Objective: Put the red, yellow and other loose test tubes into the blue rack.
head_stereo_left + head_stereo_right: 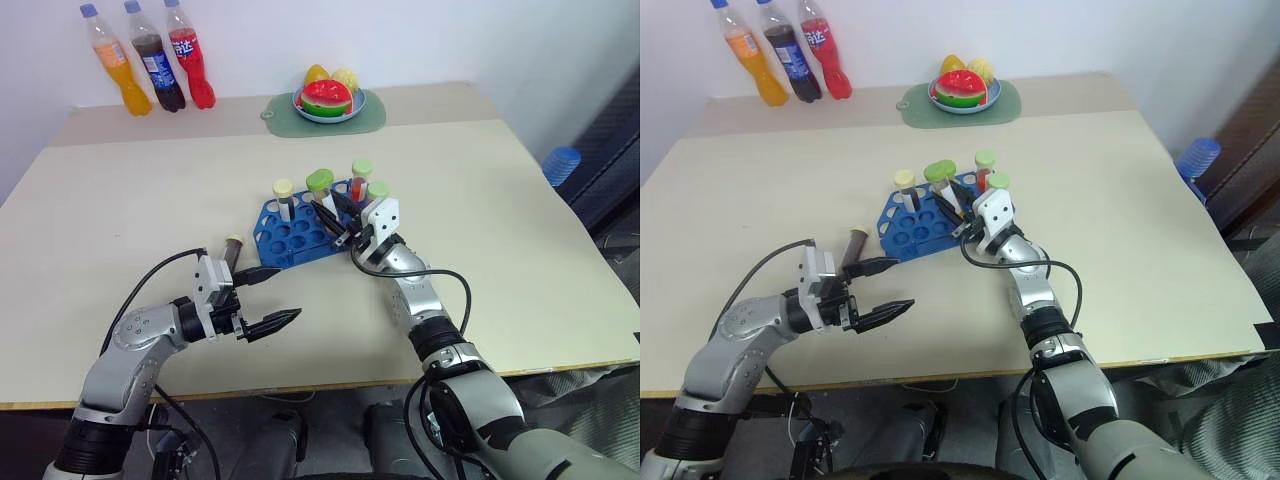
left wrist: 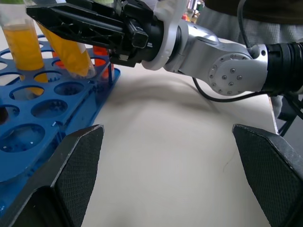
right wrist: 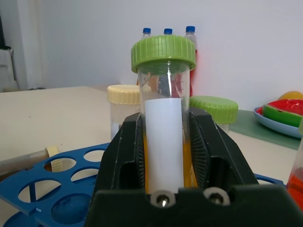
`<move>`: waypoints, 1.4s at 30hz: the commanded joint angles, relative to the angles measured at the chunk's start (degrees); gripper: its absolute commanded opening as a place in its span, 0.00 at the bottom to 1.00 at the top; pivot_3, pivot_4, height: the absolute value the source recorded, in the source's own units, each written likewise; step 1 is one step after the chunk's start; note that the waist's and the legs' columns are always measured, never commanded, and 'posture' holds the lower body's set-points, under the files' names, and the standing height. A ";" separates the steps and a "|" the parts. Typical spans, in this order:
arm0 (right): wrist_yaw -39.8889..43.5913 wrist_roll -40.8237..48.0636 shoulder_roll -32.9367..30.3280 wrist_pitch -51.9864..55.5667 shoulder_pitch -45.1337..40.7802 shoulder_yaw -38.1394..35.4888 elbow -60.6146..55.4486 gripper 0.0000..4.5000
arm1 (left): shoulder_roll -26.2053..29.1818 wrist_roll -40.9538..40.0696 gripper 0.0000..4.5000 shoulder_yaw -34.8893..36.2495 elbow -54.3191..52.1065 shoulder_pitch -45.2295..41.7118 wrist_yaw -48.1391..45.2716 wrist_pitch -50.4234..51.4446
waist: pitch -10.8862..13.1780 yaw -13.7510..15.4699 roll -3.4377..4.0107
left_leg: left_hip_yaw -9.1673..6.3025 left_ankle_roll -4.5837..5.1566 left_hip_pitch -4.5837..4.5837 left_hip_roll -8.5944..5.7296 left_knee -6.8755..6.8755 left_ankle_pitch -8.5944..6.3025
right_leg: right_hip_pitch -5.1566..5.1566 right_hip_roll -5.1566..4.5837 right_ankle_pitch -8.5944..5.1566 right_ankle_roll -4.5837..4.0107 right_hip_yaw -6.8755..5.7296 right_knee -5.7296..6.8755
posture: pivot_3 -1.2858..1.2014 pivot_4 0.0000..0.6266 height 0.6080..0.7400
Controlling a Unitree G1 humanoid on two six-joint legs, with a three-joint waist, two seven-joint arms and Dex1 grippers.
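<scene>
The blue rack (image 1: pixel 290 235) lies mid-table. A yellow-capped tube (image 1: pixel 283 192), a green-capped red tube (image 1: pixel 360 178) and another green-capped tube (image 1: pixel 378 192) stand in it. My right gripper (image 1: pixel 330 213) is shut on a green-capped tube of yellow liquid (image 3: pixel 163 94), held tilted with its lower end over the rack's near holes. In the right wrist view its fingers (image 3: pixel 208 151) clamp the tube's white label. A brown tube (image 1: pixel 233 252) lies on the table left of the rack. My left gripper (image 1: pixel 285 293) stands open near it, holding nothing.
Three soda bottles (image 1: pixel 150 60) stand at the back left. A plate of fruit (image 1: pixel 328 100) sits on a green mat at the back centre. A blue object (image 1: pixel 562 165) shows beyond the table's right edge.
</scene>
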 commanded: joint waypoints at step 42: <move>18.09 18.77 -39.38 42.49 38.20 -10.45 -69.56 0.99 | 6.05 -14.05 1.00 2.48 23.97 -48.25 52.90 78.09 | 0.30 1.88 -0.52 | 0.11 -0.16 -0.12 0.25 0.33 -0.33 | 0.00 0.21 0.00 0.02 -0.05 -0.09 | 0.52 0.24 1.00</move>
